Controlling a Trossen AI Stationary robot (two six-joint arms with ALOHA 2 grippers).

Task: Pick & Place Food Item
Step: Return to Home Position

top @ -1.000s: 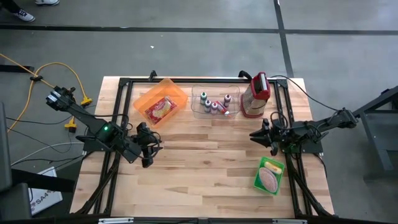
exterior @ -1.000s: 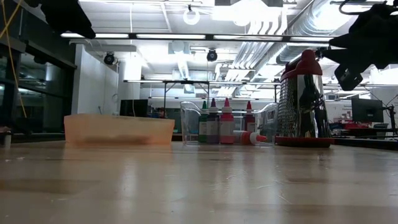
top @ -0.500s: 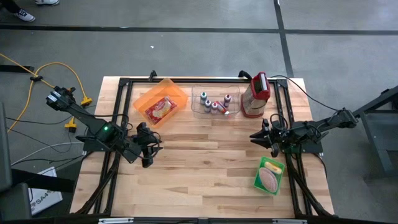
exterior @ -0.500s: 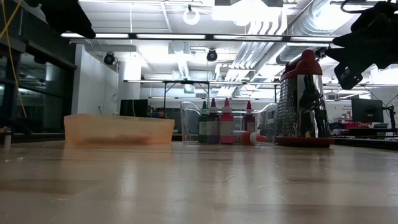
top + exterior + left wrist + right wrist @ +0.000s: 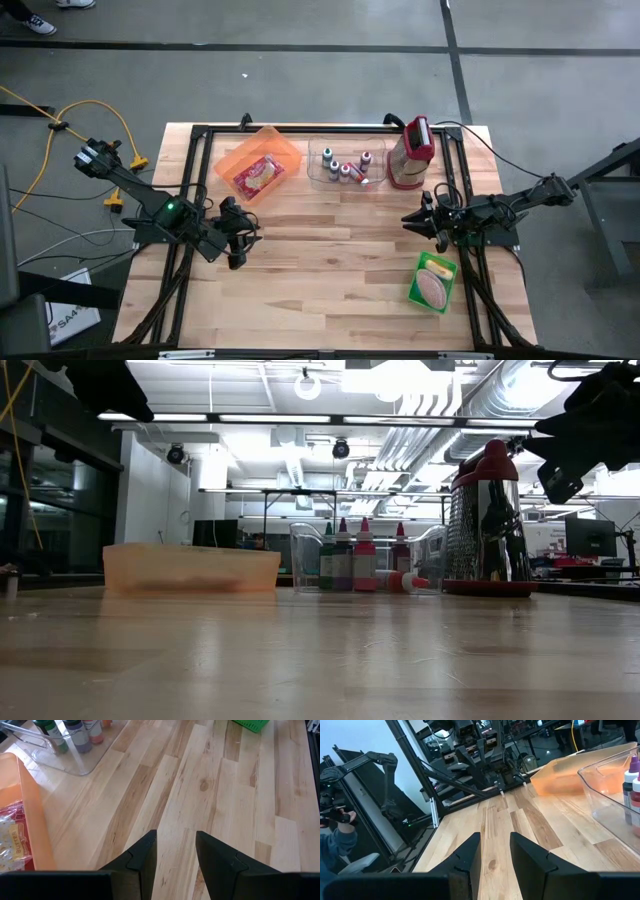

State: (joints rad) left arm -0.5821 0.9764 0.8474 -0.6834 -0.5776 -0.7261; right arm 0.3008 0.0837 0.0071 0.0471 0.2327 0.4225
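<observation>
high view: the red popcorn bag [image 5: 257, 177] lies in the orange bin [image 5: 285, 150] at 11 o'clock on the table [image 5: 330, 260]. left gripper [image 5: 238, 232] at 9 and right gripper [image 5: 420, 218] at 3 o'clock hover open-fingered, empty. homing well likely means retracting high, clear of the green bin [image 5: 413, 282] at 5 o'clock. pale planking; grey concrete floor [image 5: 300, 80].

Black jointed left arm [image 5: 150, 205], small green light [image 5: 170, 209], black right arm [image 5: 510, 205], angular matte fingers [image 5: 141, 857]
</observation>
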